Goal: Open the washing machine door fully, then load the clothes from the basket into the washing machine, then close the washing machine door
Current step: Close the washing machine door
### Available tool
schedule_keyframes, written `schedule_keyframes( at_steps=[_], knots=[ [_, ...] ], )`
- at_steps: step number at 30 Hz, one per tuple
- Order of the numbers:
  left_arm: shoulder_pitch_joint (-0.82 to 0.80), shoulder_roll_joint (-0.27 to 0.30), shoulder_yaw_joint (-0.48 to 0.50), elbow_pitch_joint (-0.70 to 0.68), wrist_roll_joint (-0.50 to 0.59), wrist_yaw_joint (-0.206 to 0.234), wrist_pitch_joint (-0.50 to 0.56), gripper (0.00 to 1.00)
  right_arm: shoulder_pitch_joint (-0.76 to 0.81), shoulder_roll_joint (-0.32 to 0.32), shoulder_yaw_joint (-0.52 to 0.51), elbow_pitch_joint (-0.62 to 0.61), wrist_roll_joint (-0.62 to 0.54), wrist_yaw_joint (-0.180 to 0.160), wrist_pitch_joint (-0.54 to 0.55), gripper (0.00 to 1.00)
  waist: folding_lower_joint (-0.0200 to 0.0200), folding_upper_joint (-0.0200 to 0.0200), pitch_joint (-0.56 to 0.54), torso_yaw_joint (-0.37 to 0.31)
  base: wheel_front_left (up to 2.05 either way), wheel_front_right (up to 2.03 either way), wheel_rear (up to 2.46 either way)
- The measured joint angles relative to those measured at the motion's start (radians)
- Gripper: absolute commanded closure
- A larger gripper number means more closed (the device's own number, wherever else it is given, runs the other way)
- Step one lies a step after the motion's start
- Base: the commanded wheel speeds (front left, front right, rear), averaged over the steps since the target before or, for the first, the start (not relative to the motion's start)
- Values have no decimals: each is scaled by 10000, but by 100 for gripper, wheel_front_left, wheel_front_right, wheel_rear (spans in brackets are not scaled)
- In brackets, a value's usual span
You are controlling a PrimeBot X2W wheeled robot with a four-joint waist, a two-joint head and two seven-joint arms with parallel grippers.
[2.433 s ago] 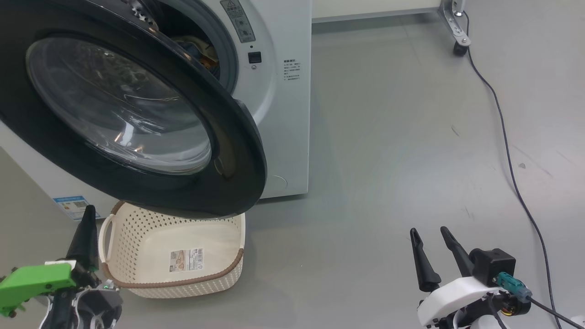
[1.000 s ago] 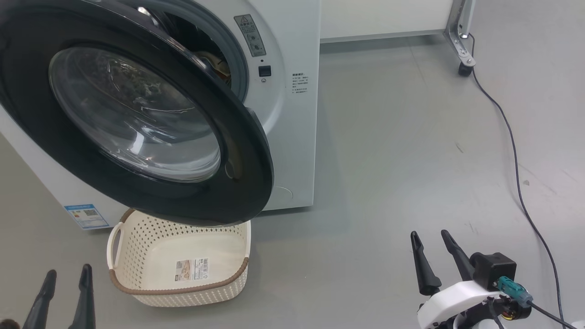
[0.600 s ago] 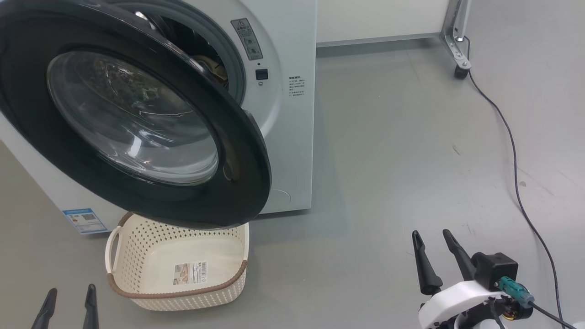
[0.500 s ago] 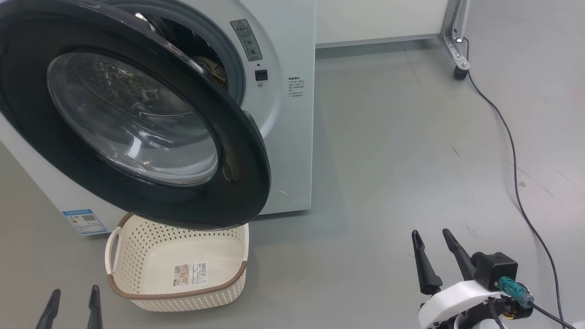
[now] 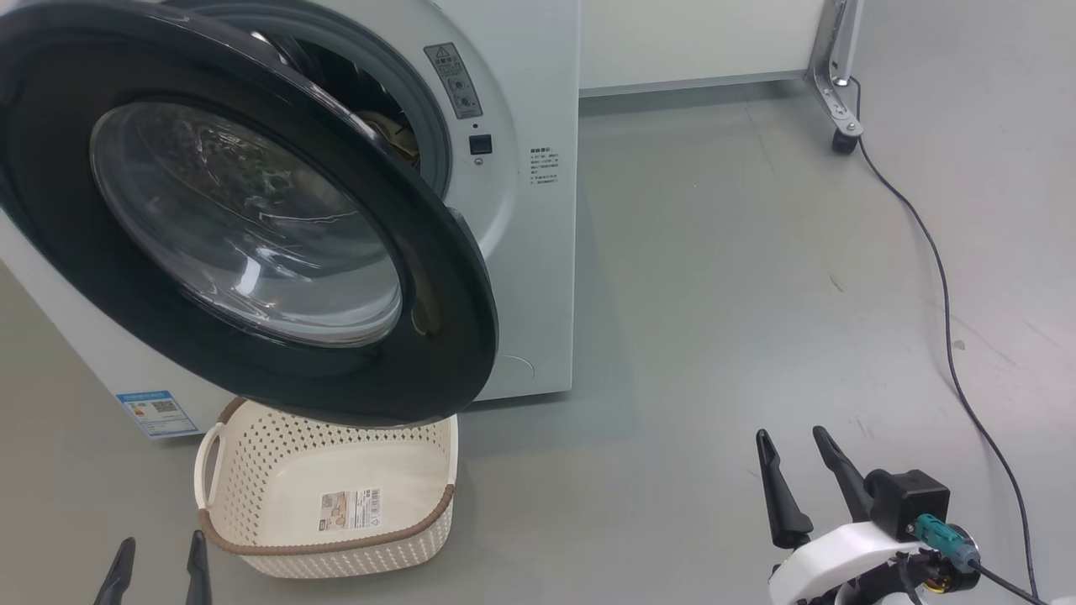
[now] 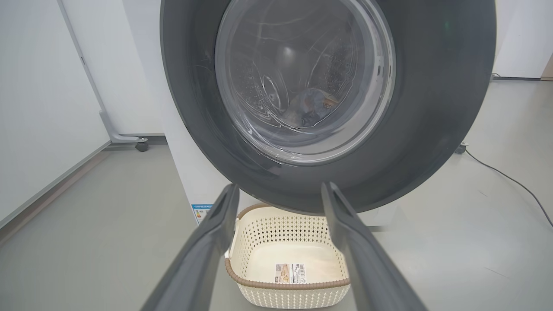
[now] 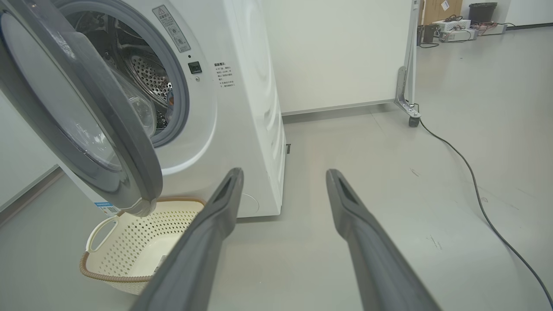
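Grey floor (image 5: 714,294) carries the washing machine (image 5: 525,252); the washing machine door (image 5: 445,336) stands ajar over the basket (image 5: 336,542) at the machine's foot. Clothes (image 5: 391,139) lie inside its drum (image 7: 147,73). Left gripper (image 5: 163,539) and right gripper (image 5: 790,434), before the machine, gape wide, holding nothing.

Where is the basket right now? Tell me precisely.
In the head view the basket sits on the floor at lower left, in front of the washing machine, its back edge tucked under the open door, just right of the left gripper.
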Motion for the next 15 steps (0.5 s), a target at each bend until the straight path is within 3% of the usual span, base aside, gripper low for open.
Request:
schedule_keyframes(
  at_steps=[15],
  knots=[
    [1, -347, 345, 63, 290, -50, 0, 0, 110, 2, -8, 6, -58, 8, 0, 0, 0, 0, -21, 98, 0, 0, 0]
  ],
)
